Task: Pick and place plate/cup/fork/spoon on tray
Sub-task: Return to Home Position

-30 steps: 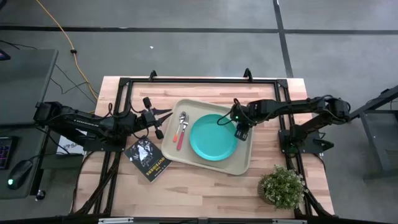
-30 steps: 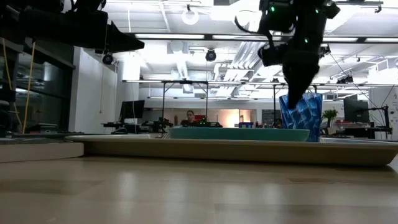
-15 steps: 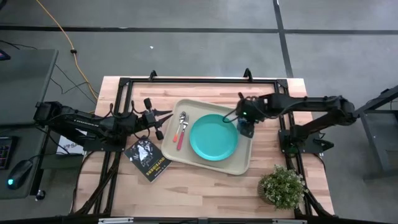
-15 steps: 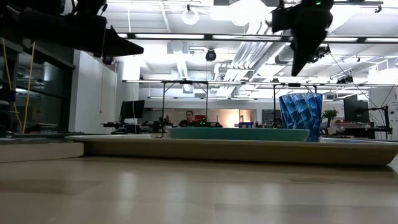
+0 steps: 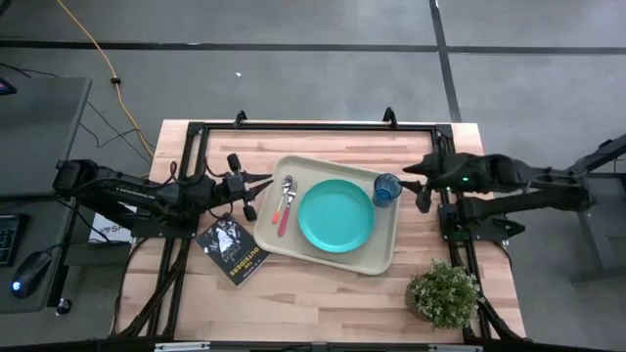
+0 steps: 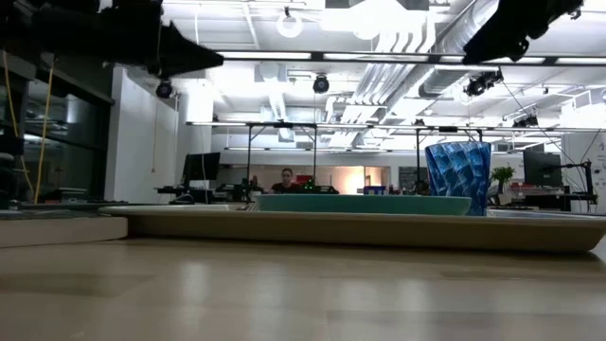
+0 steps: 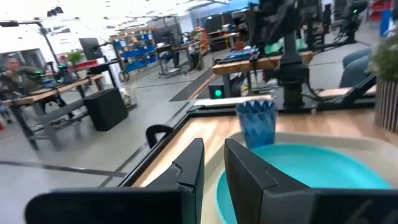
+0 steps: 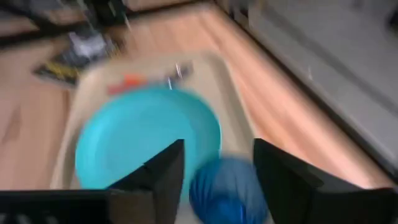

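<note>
Where the cup (image 5: 386,189) stands upright on the tray (image 5: 308,171), at the corner nearest the right arm and just beside the plate (image 5: 336,215), we see from above that nothing grips it. The low view adds the cup's faceted blue wall rising over the plate's rim, but it hides the cutlery. The high view shows us most clearly the spoon (image 5: 287,183) and the fork (image 5: 284,221) lying close together on the tray, left of the plate. The right gripper (image 5: 419,183) hangs just off the tray's right edge near the cup. Its own wrist view gives us its fingers (image 8: 160,177) about half open and holding nothing, the cup blurred beyond them. The left gripper (image 5: 256,186) waits off the tray's left edge, and its wrist view shows a narrow empty gap between its fingers (image 7: 189,168). Farther out on the table we see a black booklet (image 5: 233,250) and a potted plant (image 5: 445,291).
</note>
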